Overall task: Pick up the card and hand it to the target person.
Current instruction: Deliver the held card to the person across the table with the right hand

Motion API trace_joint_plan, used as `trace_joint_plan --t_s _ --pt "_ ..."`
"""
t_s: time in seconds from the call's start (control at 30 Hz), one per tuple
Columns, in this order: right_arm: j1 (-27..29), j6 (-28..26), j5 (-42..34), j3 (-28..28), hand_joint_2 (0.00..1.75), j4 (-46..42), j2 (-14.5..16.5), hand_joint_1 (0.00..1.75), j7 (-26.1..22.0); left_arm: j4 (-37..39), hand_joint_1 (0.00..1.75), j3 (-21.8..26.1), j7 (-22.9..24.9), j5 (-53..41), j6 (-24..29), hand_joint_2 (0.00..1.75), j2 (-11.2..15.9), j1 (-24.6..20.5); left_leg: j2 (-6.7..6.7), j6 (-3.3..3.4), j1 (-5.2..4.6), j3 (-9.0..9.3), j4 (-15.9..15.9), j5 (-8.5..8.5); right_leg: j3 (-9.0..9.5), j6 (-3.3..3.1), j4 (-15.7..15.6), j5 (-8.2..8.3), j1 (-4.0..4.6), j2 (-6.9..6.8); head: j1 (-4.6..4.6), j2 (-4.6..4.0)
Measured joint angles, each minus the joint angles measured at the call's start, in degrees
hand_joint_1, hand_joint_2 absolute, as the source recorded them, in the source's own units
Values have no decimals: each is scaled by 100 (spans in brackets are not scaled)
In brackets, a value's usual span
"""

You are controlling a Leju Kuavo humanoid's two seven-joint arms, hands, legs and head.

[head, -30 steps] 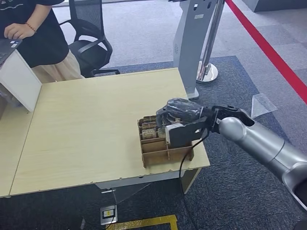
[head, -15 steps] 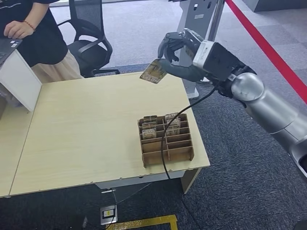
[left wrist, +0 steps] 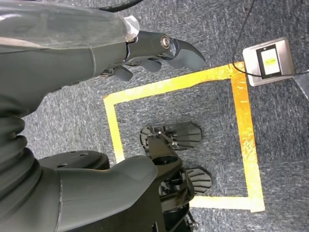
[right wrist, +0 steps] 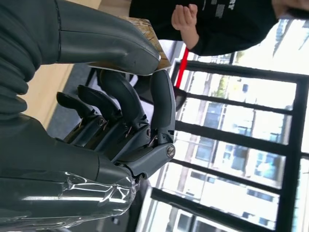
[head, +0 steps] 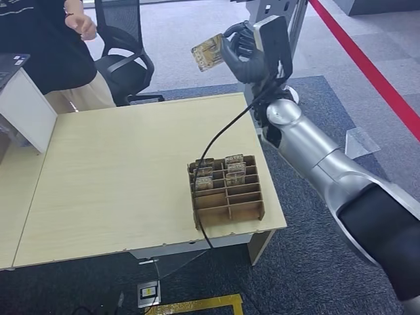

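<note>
The card [head: 207, 52] is in the air beyond the far edge of the table [head: 124, 170], pinched between the thumb and fingers of the right hand [head: 243, 49]. On the table, near its front right corner, stands a brown rack [head: 226, 190] of slotted compartments; a few cards [head: 233, 169] stand upright in its far rows, while the near rows hold nothing. The right arm [head: 317, 157] reaches up and away from the rack, past the table's far right corner, with the hand raised high and the card held out to the left. In the right wrist view the thumb [right wrist: 109, 46] presses the card's [right wrist: 153, 36] edge against a finger [right wrist: 162, 104], the other fingers curled beside it. The card is tan with a darker printed pattern, tilted, its face toward the camera. A person [head: 47, 46] in a dark top stands beyond the table's far left corner, one hand [head: 81, 25] raised. The left hand [left wrist: 146, 50] hangs over the carpet, fingers loosely apart, holding nothing.
</note>
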Motion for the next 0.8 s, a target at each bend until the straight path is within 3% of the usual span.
trace_joint_plan --t_s 0.2,0.37,0.8 --pt "-35 -353 12 -89 175 959 811 175 311 1 0 -108 0 -3 3 175 -2 -74 0 -1 0 -2 0 1 -5 0 4 0 0 1 -2 0" --pt "-124 -495 99 -109 175 1462 1222 175 537 1 0 -132 29 -2 19 175 0 -79 1 -1 0 -2 1 1 -5 0 4 0 0 2 -1 0" --pt "-268 -629 167 -109 175 2025 1508 175 659 1 0 -208 87 16 32 175 21 -53 0 -1 -2 -1 3 1 -6 0 3 0 -2 2 -1 0"
